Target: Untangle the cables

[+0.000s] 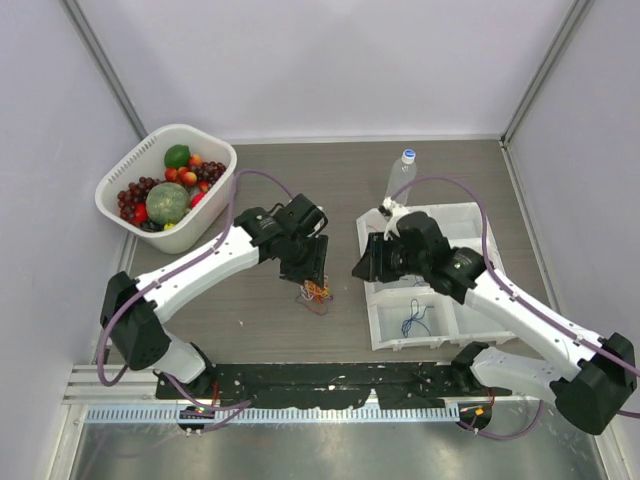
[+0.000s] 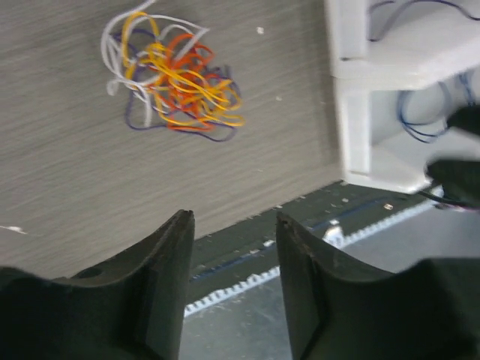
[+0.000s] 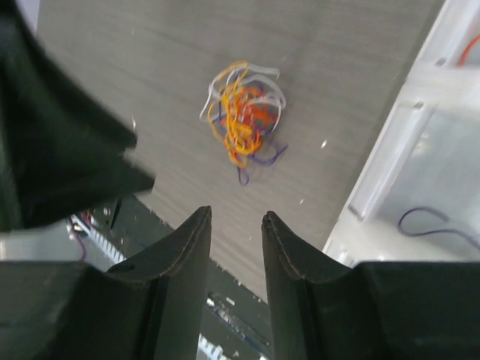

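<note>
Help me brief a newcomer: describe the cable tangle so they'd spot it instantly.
Find the white divided tray on the table's right. Left of it, on bare wood, lies the cable tangle. Unlike the tray's separate wires, it knots orange, yellow, white and purple strands.

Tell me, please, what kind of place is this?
Probably a robot test cell: plain white walls enclose the table, two arms are bolted at its near edge, and a fruit basket and tangled cables lie on it.

Bare counter all round cables, open from near and left sides. Left hand just above tangle, crowding straight-down reach. Tray wall near on right, right hand over its left rim. Basket, bottle well apart.
</note>
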`<state>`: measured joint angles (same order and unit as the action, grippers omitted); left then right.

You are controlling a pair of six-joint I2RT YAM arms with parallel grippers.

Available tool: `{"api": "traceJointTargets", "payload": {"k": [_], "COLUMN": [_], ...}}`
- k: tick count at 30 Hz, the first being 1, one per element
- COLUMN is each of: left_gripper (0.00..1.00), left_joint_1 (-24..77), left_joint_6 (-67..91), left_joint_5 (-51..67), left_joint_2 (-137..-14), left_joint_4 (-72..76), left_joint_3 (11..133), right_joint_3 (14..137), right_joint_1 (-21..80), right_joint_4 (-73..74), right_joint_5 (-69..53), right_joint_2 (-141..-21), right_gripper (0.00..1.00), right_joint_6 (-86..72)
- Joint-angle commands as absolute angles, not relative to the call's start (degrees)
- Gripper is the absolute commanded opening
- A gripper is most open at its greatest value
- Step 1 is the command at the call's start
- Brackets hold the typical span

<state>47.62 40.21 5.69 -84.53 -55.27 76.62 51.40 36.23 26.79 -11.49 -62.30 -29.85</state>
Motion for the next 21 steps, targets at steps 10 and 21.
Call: {"api": "traceJointTargets", "payload": {"k": [10, 21], "left_gripper": [0.38, 0.43], "left_joint_1": [42.1, 41.75], "left_joint_6": [35.69, 36.47], "left_joint_5": [1.15, 1.32], "left_joint_2": [-84.2, -89.82], "left_joint_4": [-43.77, -41.92], "left_joint_3": [65.92, 67.76], "right_joint_3": [43.33, 44.12], "right_joint_1": [40.61, 40.78], "right_joint_4": [21.79, 20.75], "right_joint_5": [-9.32, -10.81], "right_joint_2": [-53.61, -57.13], "right_gripper": [0.36, 0.36], "right_joint_6": [-39.64, -38.23]}}
